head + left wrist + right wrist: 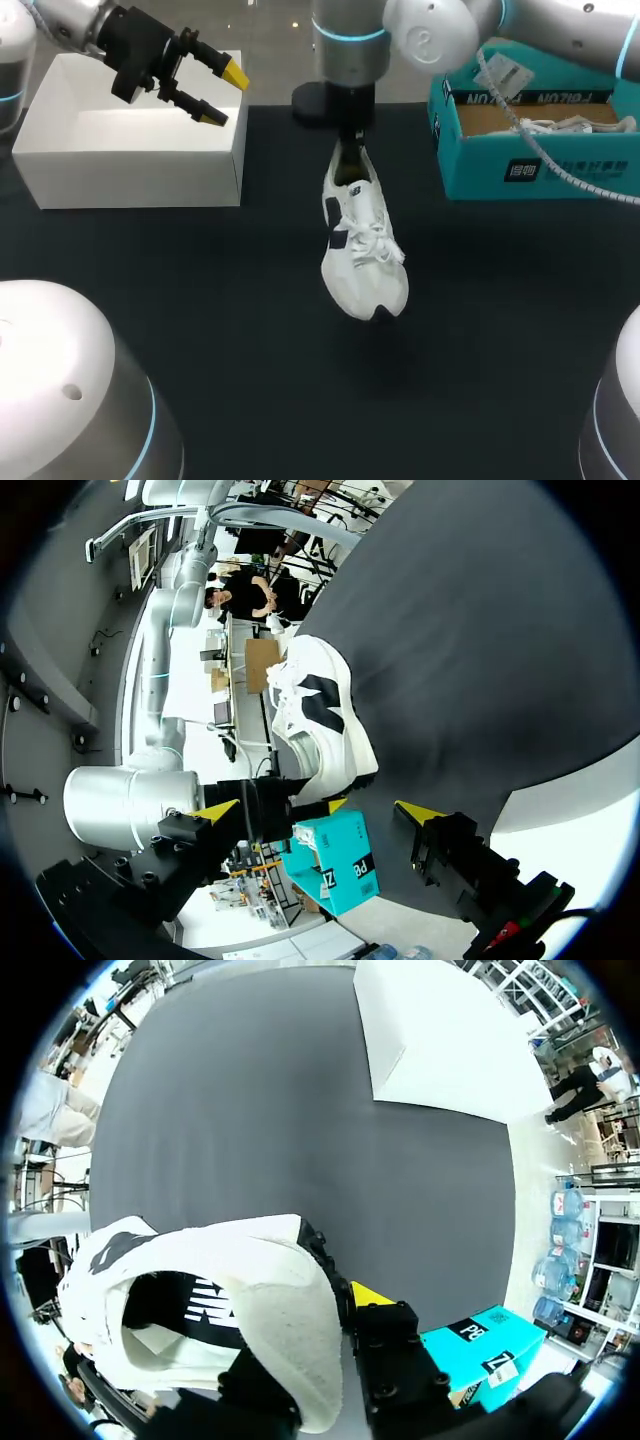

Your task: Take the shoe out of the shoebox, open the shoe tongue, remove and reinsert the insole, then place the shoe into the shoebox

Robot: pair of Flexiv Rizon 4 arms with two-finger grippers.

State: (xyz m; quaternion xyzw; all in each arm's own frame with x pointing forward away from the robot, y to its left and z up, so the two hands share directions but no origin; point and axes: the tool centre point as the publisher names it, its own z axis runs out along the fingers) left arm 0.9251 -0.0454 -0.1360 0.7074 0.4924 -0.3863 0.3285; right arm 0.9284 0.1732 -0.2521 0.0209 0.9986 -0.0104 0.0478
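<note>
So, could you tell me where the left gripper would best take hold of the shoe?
Probably the forefoot of the shoe, just ahead of the laces, coming in from the left arm's side. The right gripper holds the heel, so the toe end is free, and the left gripper, open over the white box, faces that flank.

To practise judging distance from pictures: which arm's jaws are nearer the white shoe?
Right. The right arm's jaws grip the shoe by its heel; the left arm's jaws stand open above the white box, well apart from the shoe.
</note>
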